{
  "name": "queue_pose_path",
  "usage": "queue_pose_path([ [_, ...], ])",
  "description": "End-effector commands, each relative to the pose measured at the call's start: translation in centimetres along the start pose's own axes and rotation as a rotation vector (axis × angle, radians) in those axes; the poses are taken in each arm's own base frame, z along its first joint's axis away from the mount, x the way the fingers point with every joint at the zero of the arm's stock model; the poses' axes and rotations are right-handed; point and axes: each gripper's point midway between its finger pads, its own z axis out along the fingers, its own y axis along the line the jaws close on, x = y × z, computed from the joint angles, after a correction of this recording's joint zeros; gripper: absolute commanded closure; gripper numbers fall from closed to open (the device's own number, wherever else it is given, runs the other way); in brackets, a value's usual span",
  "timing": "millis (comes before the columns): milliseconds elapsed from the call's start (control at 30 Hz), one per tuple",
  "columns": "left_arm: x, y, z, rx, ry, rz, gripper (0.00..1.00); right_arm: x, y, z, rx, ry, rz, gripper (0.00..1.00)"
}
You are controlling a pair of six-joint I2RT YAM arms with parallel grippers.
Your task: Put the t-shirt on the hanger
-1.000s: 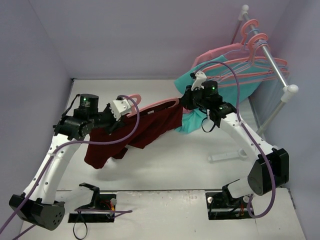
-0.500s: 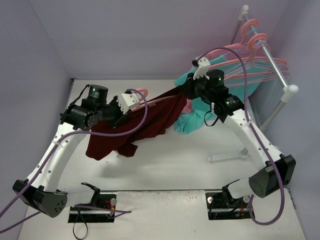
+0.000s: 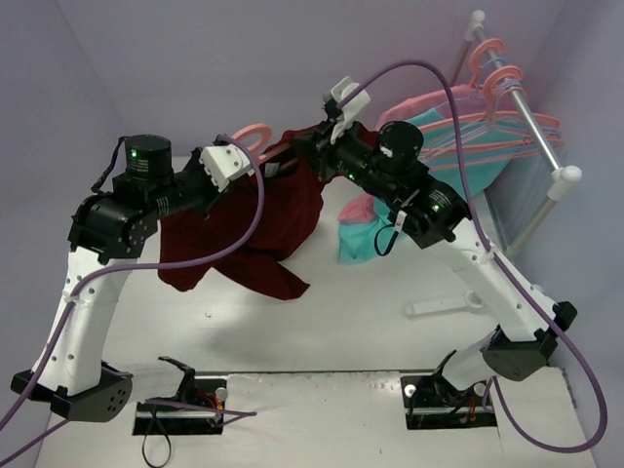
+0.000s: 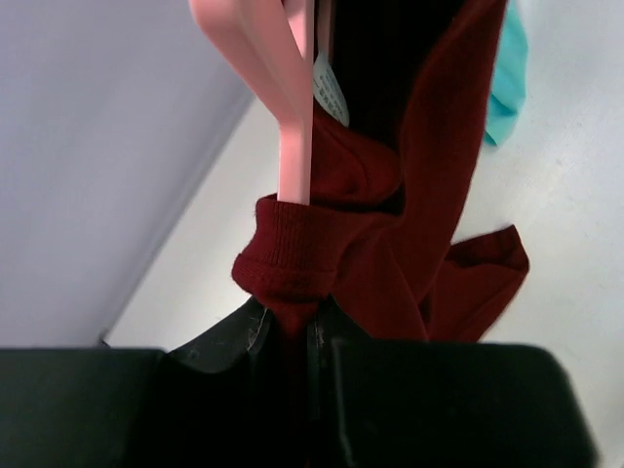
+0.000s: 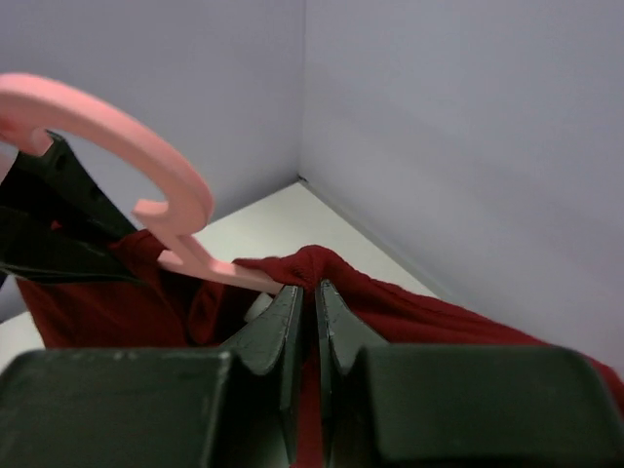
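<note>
The maroon t-shirt (image 3: 263,229) hangs in the air between my two grippers, its lower part drooping toward the table. The salmon-pink hanger (image 3: 255,132) sticks out of the collar, hook up. My left gripper (image 3: 255,177) is shut on the ribbed collar (image 4: 297,249), beside the hanger's stem (image 4: 294,127) and the white tag (image 4: 331,93). My right gripper (image 3: 304,154) is shut on the other side of the collar (image 5: 322,265), where the hanger (image 5: 136,156) enters the cloth. The hanger's lower frame is hidden inside the shirt.
A rack pole (image 3: 534,122) at the back right carries several pink hangers (image 3: 492,78) with a teal garment (image 3: 468,161) and a pink garment (image 3: 429,102). More teal cloth (image 3: 356,242) hangs under my right arm. A white bar (image 3: 444,305) lies on the table. Walls stand left and behind.
Both grippers have risen and moved left and back, lifting the t-shirt and hanger higher. The shirt now hangs more bunched, and the hanger's hook stands above the collar.
</note>
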Motion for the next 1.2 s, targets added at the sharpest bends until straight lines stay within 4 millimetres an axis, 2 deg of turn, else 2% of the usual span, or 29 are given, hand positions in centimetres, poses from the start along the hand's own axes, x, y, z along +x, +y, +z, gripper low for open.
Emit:
queue_pose_path([
  [0,1.1,-0.7,1.4,-0.001,-0.020,-0.033,1.00,2.0,-0.8,1.4,0.049,0.014,-0.016,1.00],
  [33,1.4,-0.9,1.5,-0.005,-0.027,-0.036,1.00,2.7,-0.6,1.3,0.044,0.028,-0.015,1.00],
  [67,1.4,-1.2,1.2,-0.015,-0.052,-0.040,1.00,4.3,-0.5,1.3,0.043,0.063,-0.011,1.00],
  [100,2.1,-1.5,2.0,-0.011,-0.064,-0.042,1.00,4.7,-0.5,1.0,0.046,0.070,-0.008,1.00],
  [233,1.6,-2.8,2.0,0.014,-0.163,-0.057,1.00,9.0,-0.5,0.1,0.059,0.161,-0.006,0.98],
  [300,1.8,-3.5,2.4,0.037,-0.188,-0.075,1.00,9.4,0.0,-0.5,0.035,0.166,-0.004,0.98],
  [367,2.4,-4.5,3.0,0.066,-0.212,-0.098,1.00,10.7,0.7,-1.0,0.001,0.192,-0.003,0.98],
  [433,1.8,-4.5,3.3,0.066,-0.266,-0.091,1.00,11.5,1.5,-1.3,-0.047,0.206,-0.002,0.96],
  [567,1.8,-6.0,4.1,0.132,-0.336,-0.101,1.00,13.3,2.5,-1.7,-0.108,0.240,0.000,0.87],
  [667,2.5,-6.7,4.6,0.164,-0.335,-0.106,1.00,13.0,2.6,-2.1,-0.134,0.233,-0.001,0.79],
  [733,2.9,-6.8,4.8,0.171,-0.337,-0.103,1.00,12.3,2.6,-2.4,-0.160,0.219,-0.002,0.64],
  [833,3.7,-6.9,4.8,0.189,-0.331,-0.108,1.00,11.6,1.5,-3.2,-0.167,0.219,-0.023,0.45],
  [1000,5.1,-7.0,4.3,0.226,-0.322,-0.126,1.00,10.0,-0.1,-5.6,-0.219,0.195,-0.079,0.40],
  [1167,5.8,-8.2,2.9,0.281,-0.274,-0.072,1.00,10.8,-1.3,-7.5,-0.273,0.228,-0.186,0.34],
])
